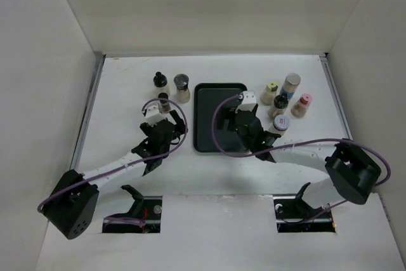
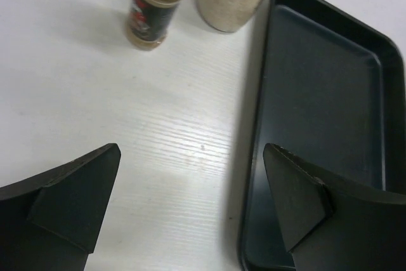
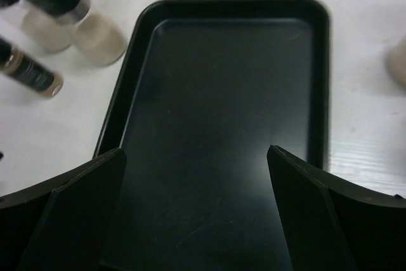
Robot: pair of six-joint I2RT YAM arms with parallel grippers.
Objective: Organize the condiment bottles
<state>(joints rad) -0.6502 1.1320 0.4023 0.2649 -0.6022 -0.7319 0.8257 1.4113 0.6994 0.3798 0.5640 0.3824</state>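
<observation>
The condiment bottles stand in two groups beside the flat black tray (image 1: 219, 93). On its left are a small black-capped bottle (image 1: 160, 80), a silver-capped jar (image 1: 182, 88) and a brown black-capped bottle (image 1: 163, 101). On its right are the yellow-capped (image 1: 270, 92), silver-capped (image 1: 291, 85), black-capped (image 1: 279, 105), pink-capped (image 1: 302, 105) and blue-rimmed white-capped (image 1: 281, 123) bottles. My left gripper (image 2: 190, 182) is open and empty, just short of the brown bottle (image 2: 150, 14) and the jar (image 2: 228, 1). My right gripper (image 3: 196, 176) is open and empty over the tray (image 3: 228, 93).
White walls enclose the table on the left, back and right. The tray (image 2: 323, 93) holds nothing and lies close to my left gripper's right finger. Cables loop over both wrists. Two cut-outs sit at the near table edge by the arm bases.
</observation>
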